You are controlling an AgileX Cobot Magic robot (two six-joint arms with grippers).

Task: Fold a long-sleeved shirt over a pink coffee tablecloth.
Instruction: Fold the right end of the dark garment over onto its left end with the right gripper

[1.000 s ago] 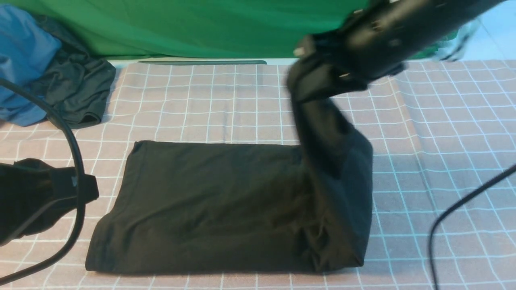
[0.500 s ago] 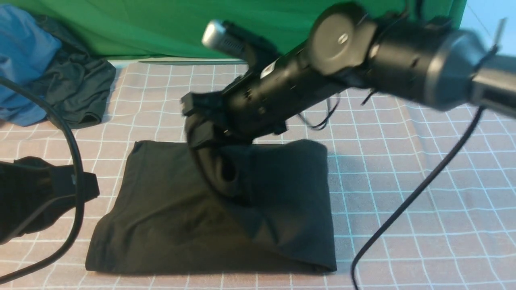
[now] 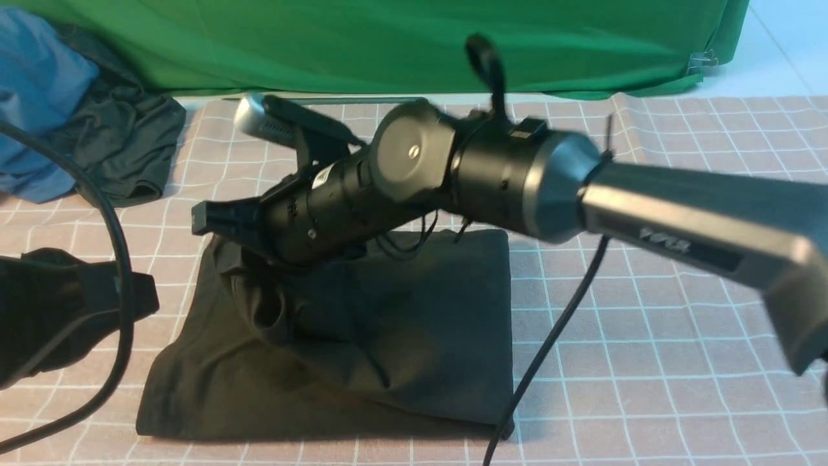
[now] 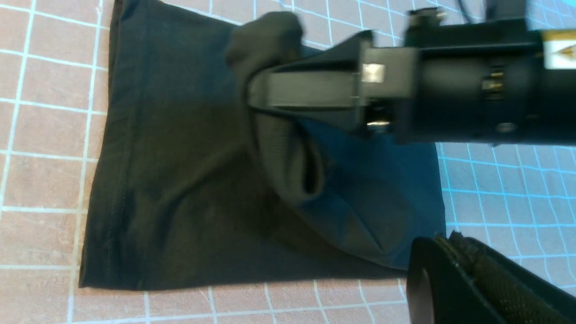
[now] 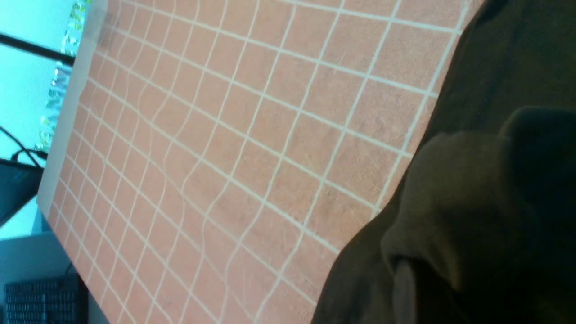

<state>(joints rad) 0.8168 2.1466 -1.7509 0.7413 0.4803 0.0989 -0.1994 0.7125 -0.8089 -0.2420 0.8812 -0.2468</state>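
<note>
The black long-sleeved shirt (image 3: 401, 336) lies folded in a rectangle on the pink coffee tablecloth (image 3: 647, 323). Its right half is laid over the left. My right arm reaches across it, and the right gripper (image 3: 217, 223) hangs over the shirt's far left corner. A bunched fold of the shirt (image 4: 270, 40) is still gathered round its fingers (image 4: 306, 87) and hangs from them. In the right wrist view, dark cloth (image 5: 472, 189) drapes over one finger (image 5: 404, 292). My left gripper (image 3: 129, 301) is shut and empty, just off the shirt's left edge (image 4: 443, 240).
A green cloth (image 3: 388, 45) hangs along the back. A blue cloth (image 3: 39, 97) and a small dark garment (image 3: 123, 142) are piled at the back left. The right arm's cable (image 3: 550, 343) trails over the shirt's right edge. The left arm's cable (image 3: 119, 259) loops at the left.
My right arm has swept from the right to the far left and lower. It carried the shirt's right side over the rest. The left arm has not moved.
</note>
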